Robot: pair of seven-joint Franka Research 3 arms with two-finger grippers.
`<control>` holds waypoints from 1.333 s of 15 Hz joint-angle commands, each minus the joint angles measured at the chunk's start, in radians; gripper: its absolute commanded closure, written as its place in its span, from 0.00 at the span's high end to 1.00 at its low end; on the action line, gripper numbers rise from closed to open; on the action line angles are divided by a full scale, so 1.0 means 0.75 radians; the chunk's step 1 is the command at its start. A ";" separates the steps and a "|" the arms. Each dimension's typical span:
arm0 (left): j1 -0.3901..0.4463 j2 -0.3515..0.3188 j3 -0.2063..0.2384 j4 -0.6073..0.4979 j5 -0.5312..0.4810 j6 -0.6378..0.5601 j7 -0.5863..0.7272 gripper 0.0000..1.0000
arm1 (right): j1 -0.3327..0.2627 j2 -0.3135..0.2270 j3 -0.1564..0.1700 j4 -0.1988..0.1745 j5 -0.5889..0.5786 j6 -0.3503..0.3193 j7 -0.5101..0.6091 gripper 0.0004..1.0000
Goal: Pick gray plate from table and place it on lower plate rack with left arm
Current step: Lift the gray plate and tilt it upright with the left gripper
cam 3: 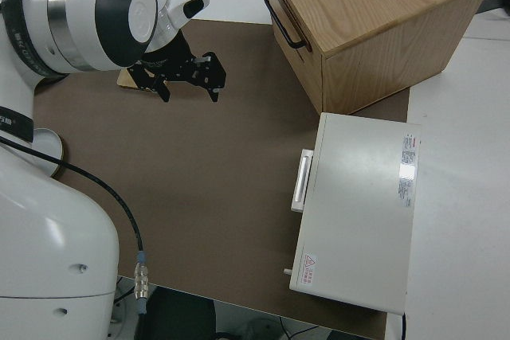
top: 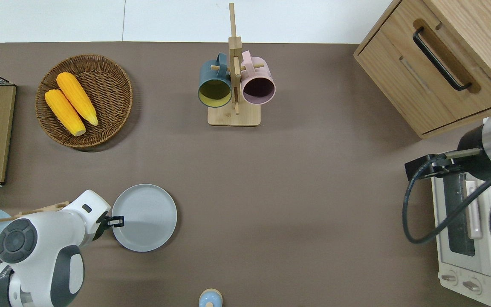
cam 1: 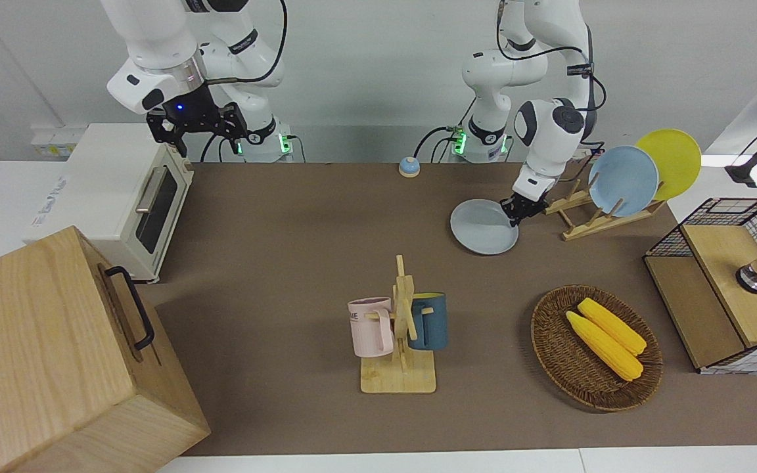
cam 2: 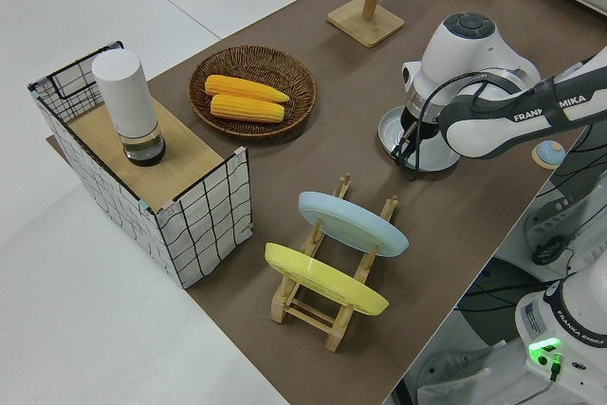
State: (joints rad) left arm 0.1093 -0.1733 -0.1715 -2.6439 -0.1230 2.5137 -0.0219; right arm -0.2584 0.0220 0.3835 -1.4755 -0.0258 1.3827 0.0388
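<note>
Left gripper [top: 116, 221] is down at the rim of the gray plate [top: 145, 217], fingers narrow and pinching the edge on the rack's side. Plate lies flat on the table [top: 296, 192], just beside the lower plate rack [cam 1: 579, 213]. Rack carries a light blue plate [cam 1: 623, 180] and a yellow plate [cam 1: 673, 160] in its higher slots. Right arm parked, its fingers spread apart.

Bright, even light from overhead. I see only soft, short shadows on my table [cam 1: 299, 263], beside the basket [top: 117, 128] and mug stand [cam 1: 399, 378]. Slight glare on the white oven top [cam 3: 358, 205]. All views sharp.
</note>
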 commanded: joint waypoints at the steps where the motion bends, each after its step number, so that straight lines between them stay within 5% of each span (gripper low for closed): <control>1: -0.015 0.027 -0.002 -0.019 -0.002 0.056 -0.034 0.00 | -0.032 -0.003 0.029 0.010 -0.009 -0.017 0.016 0.98; 10: -0.003 -0.010 0.000 0.070 -0.002 -0.063 -0.026 0.00 | -0.032 -0.003 0.029 0.010 -0.009 -0.015 0.016 0.98; 20: 0.006 -0.043 0.018 0.469 0.000 -0.596 -0.014 0.00 | -0.032 -0.003 0.027 0.010 -0.009 -0.015 0.016 0.98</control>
State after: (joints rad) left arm 0.1116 -0.1974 -0.1622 -2.3850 -0.1230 2.1911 -0.0237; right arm -0.2584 0.0220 0.3835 -1.4755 -0.0258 1.3827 0.0388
